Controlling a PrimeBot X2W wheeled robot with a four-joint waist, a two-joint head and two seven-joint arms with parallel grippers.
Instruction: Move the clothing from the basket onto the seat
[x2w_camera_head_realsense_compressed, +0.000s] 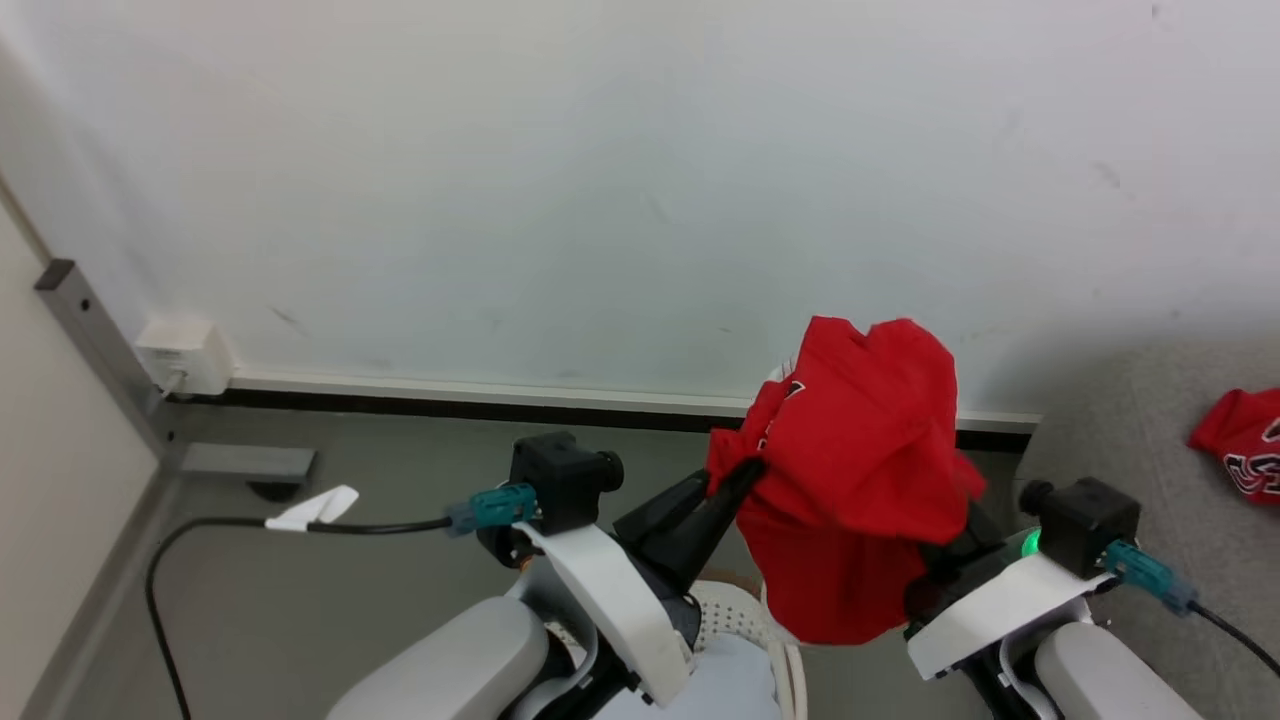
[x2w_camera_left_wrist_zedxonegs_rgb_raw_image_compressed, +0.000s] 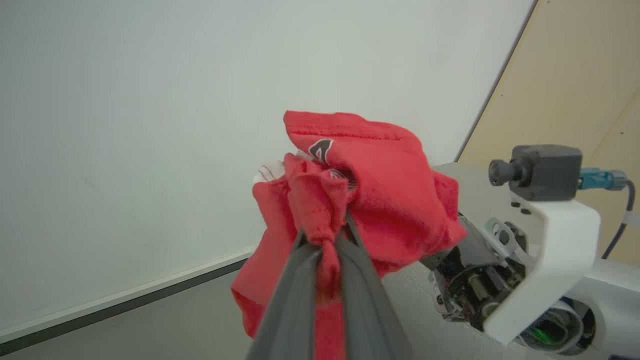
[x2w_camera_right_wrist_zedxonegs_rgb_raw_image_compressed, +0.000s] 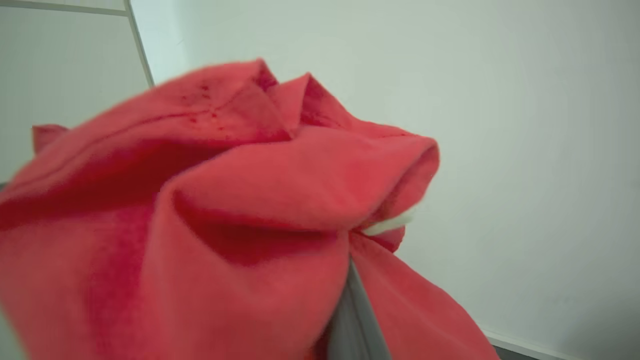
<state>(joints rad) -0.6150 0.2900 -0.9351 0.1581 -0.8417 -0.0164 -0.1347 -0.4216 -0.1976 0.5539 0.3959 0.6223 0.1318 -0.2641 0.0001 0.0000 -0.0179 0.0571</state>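
A red jersey, the clothing, hangs bunched in the air between my two grippers, in front of the white wall. My left gripper is shut on its left fold; in the left wrist view the fingers pinch a twisted strip of red fabric. My right gripper is shut under the cloth, which drapes over it and hides most of it. The white perforated basket sits low between my arms. At the right edge, the grey seat holds another red jersey.
A white wall with a baseboard stands close ahead. A wall socket and a grey floor bracket are at the left. A black cable runs from my left wrist across the grey floor.
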